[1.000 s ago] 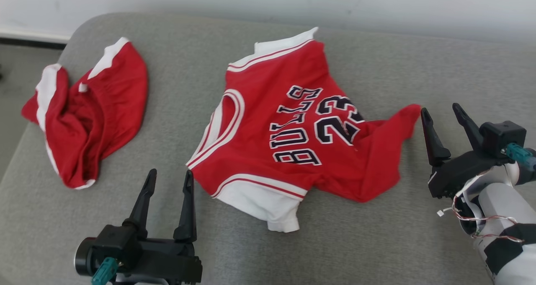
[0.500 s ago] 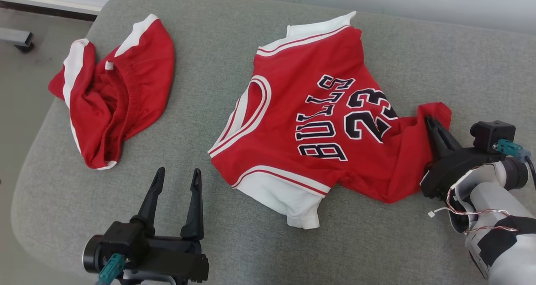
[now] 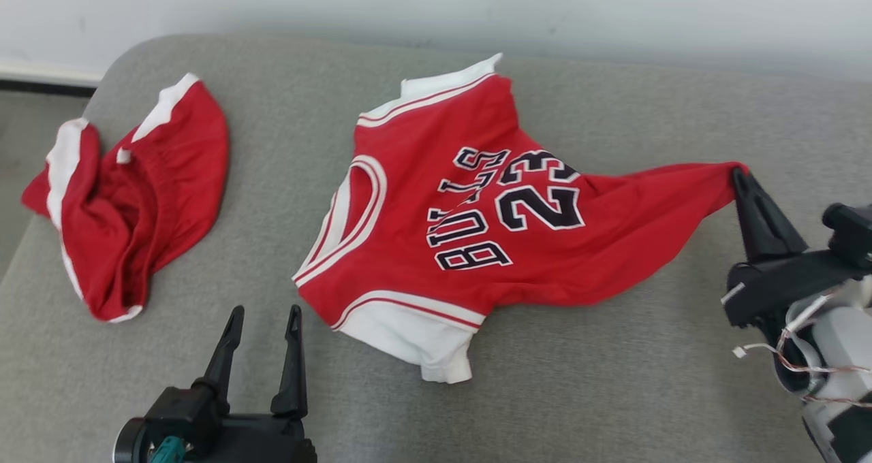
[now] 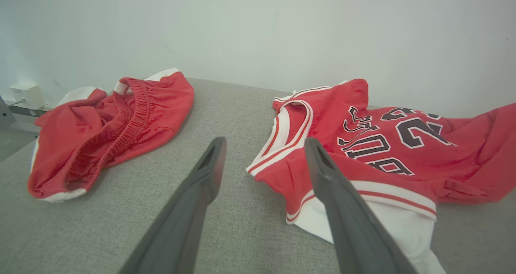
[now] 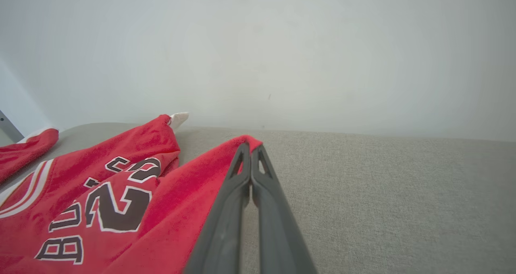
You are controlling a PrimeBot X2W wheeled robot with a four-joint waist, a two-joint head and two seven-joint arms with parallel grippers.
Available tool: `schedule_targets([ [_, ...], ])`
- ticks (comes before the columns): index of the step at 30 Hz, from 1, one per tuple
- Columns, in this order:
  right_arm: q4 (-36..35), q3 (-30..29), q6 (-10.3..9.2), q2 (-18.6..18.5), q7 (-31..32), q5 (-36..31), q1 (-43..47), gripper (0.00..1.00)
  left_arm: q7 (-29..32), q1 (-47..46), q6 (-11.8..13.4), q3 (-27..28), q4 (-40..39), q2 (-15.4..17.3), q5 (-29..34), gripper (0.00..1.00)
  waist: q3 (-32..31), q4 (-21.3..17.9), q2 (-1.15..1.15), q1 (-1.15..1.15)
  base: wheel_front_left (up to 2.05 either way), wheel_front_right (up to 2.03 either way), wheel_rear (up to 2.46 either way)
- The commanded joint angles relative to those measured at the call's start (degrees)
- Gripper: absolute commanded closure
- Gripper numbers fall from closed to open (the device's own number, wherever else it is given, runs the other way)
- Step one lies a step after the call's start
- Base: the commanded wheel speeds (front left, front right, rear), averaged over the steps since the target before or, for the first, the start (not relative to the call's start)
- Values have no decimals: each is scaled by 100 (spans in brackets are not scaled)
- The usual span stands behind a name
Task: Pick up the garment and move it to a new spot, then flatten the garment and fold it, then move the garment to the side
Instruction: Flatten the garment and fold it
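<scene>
The right gripper [image 3: 740, 176] pinched a corner of the jersey [image 3: 463, 218] between closed fingers; the cloth stretched left toward the left gripper [image 3: 266, 311], open and empty.

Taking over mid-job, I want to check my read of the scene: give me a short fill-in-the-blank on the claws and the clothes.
The right claw is ____ on a corner of the jersey.
The left claw, apart from the jersey, stands ____.
The number on the jersey is ____.
In the head view, the shorts lie to the jersey's ____.
Missing words: shut; open; 23; left.
</scene>
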Motion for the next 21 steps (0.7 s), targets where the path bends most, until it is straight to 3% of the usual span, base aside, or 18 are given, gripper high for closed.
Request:
schedule_targets([
  [1, -120, -59, -15, -75, -27, -42, 134, 100, -5, 84, 3, 37, 18, 2, 72, 0, -295, -317, 0, 0, 0, 0, 0],
  [12, -1942, -1271, -15, -523, -18, -280, 1845, 100, -5, 259, -47, 102, 51, 3, 31, 0, -432, -611, 0, 0, 0, 0, 0],
  [21, -2951, -2087, -15, -293, 629, -610, 2641, 100, -4, 222, -35, 116, 84, 2, -25, 0, -360, -551, 0, 0, 0, 0, 0],
])
